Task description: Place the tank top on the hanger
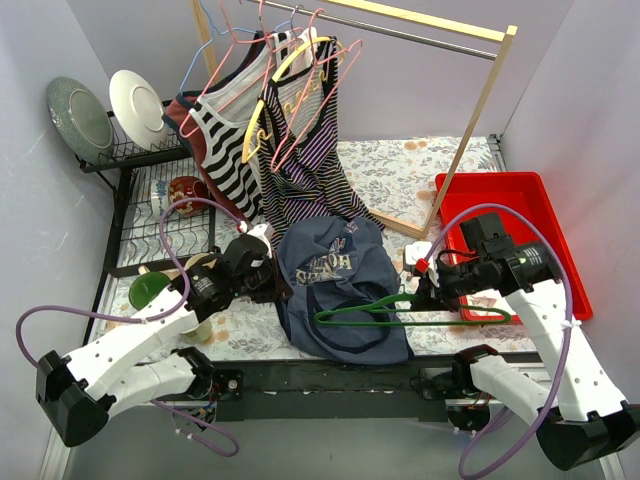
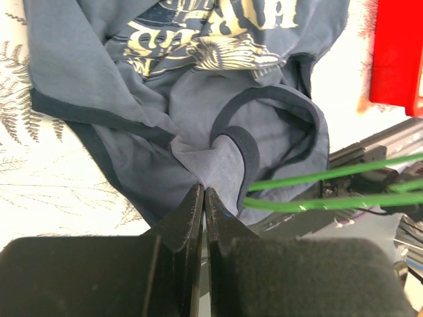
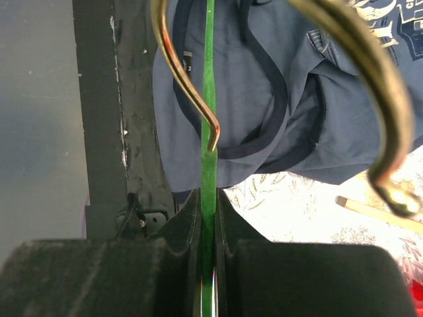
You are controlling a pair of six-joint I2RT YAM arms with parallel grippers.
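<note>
The navy tank top lies crumpled on the floral table cloth, its pale print facing up. My left gripper is shut on a fold of its cloth near a dark-edged opening. The green hanger is held flat above the top's near edge, and its left end reaches to that opening. My right gripper is shut on the hanger's green bar, close to its gold metal hook. The tank top shows in both wrist views.
A red tray lies at the right. A wooden rail at the back holds striped tops, pink wire hangers and a yellow hanger. A dish rack with plates stands at the left, with a green cup.
</note>
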